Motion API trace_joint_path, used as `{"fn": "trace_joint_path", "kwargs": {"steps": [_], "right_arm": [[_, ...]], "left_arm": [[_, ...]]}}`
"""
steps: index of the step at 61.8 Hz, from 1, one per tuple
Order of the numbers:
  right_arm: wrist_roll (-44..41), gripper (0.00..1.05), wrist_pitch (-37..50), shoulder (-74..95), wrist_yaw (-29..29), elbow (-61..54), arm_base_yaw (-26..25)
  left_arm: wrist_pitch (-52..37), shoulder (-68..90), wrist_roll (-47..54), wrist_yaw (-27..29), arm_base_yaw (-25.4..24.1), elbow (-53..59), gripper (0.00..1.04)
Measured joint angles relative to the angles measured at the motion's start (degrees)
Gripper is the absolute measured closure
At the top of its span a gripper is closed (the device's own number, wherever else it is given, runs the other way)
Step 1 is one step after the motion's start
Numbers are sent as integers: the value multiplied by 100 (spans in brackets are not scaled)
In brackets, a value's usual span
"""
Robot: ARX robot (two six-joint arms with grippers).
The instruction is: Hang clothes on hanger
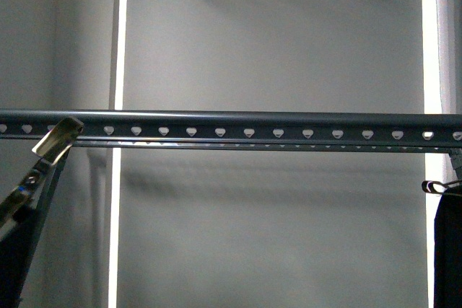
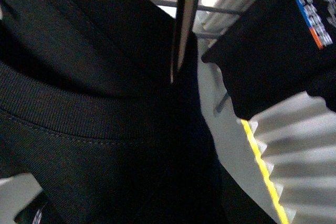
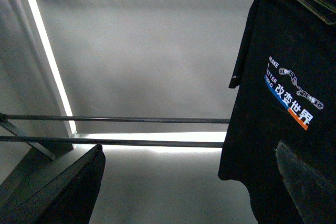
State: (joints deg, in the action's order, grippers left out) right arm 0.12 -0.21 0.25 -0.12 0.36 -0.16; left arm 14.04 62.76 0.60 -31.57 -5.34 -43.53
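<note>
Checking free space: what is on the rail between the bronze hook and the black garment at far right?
Nothing: the front view shows the rail bare between bronze hook and black garment.

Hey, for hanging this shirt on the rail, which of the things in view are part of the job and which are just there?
Part of the job:
- black garment at lower left
- its bronze hook, raised near the rail
- holed grey rail

Just there:
- second black garment at the far right
- its hanger
- backdrop wall
- light strip
</note>
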Motion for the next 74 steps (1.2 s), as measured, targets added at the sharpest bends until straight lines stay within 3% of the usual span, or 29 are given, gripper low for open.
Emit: {"fn": "trace_joint_path", "kwargs": {"steps": [9,19,28,40,53,61,74], "right_arm": [[0,7,0,0,4,0,-2],[0,7,0,0,2,0,0],[0,7,0,0,4,0,0],[0,7,0,0,2,0,0],[0,7,0,0,2,0,0],[0,7,0,0,2,0,0],[0,7,0,0,0,0,0]], "left_arm": [[542,-116,1666,-444,101,-299,101],[175,70,4142,-417,551,-798,101],[-205,638,6105,229,916,-1318,101],[-680,1453,7777,778,1370,-1847,101],[-1248,2116,9130,588,1803,-2468,101],[-1873,2391,9370,361,2028,-2693,101],[-1923,2402,9401,339,2044,-2702,101]]}}
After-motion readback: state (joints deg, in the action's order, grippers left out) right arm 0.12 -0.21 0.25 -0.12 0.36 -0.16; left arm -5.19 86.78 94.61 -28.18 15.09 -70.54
